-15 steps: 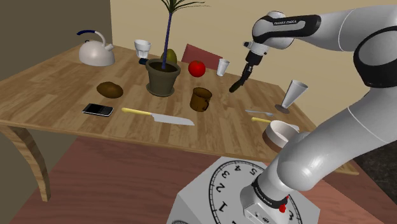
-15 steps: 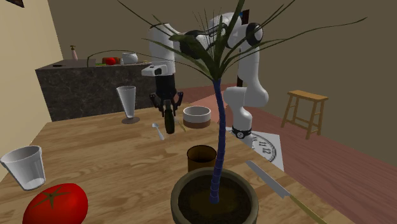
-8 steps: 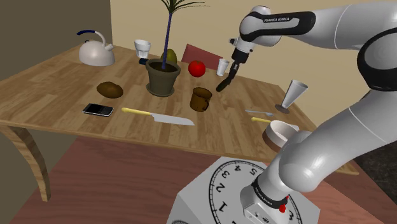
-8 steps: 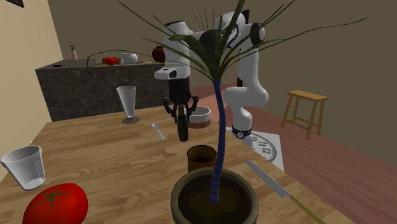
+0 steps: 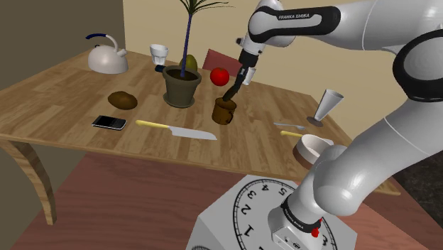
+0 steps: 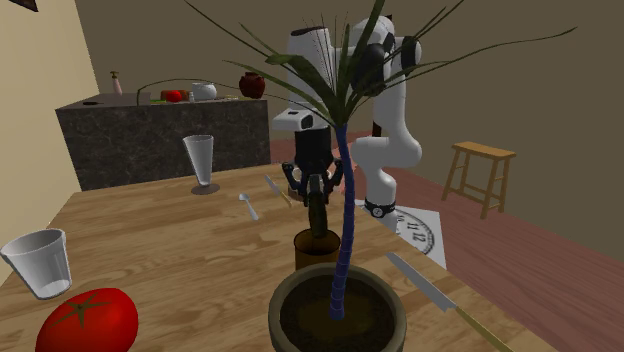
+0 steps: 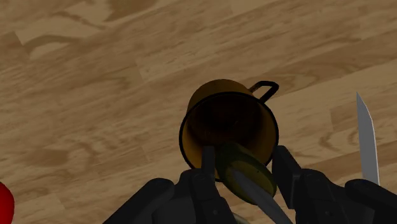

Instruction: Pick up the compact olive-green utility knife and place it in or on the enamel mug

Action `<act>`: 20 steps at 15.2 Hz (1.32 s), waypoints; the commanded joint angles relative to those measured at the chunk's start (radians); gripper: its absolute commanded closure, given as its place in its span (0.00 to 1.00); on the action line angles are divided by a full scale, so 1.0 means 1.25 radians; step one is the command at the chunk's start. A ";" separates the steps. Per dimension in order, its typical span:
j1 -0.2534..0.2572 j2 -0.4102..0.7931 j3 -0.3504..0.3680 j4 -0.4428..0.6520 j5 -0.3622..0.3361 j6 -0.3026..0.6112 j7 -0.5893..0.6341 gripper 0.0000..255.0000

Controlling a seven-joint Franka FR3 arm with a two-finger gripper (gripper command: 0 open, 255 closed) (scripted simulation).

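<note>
Shoulder view, gripper: the black gripper (image 5: 242,74) hangs above the wooden table (image 5: 64,92), angled down toward this view's left.
Shoulder view, utility knife: the utility knife (image 5: 231,91) is clamped in the gripper and slants downward. It looks dark here. Its lower end is at the mouth of the mug (image 5: 224,111); whether it has passed the rim cannot be told.
Shoulder view, mug: brown and upright on the table. It stands just to the view's right of the potted plant (image 5: 181,85) and well apart from the clear glass (image 5: 328,105). A red tomato (image 5: 219,75) sits behind it.
Shoulder view, kitchen knife: the kitchen knife (image 5: 177,130) lies flat on the table, nearer the front edge than the mug.
Second exterior view, gripper: directly above the mug, partly behind the plant's stem.
Second exterior view, utility knife: hangs almost vertical from the gripper, with its lower end level with the mug's rim.
Wrist view, fingers: the fingers (image 7: 205,167) press on the utility knife from both sides, and the knife body fills the narrow gap between them.
Wrist view, utility knife: olive-green with a yellow edge, poised over the part of the mug's open mouth nearest the gripper.
Wrist view, mug: ochre outside and dark inside, with a thin dark loop handle on the side away from the fingers.
Wrist view, kitchen knife: its blade lies on the table beside the mug, not touching it.
</note>
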 commanded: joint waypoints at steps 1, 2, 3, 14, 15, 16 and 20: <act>0.007 0.007 0.009 -0.003 0.004 0.010 0.015 1.00; 0.007 0.009 0.008 -0.012 0.005 0.021 0.014 1.00; 0.007 0.011 0.008 -0.021 0.006 0.032 0.013 1.00; 0.007 0.047 0.000 -0.108 0.019 0.152 -0.003 1.00; 0.007 0.047 0.000 -0.109 0.019 0.152 -0.003 1.00; 0.007 0.047 0.000 -0.108 0.019 0.152 -0.003 1.00; 0.007 0.047 0.000 -0.108 0.019 0.152 -0.003 1.00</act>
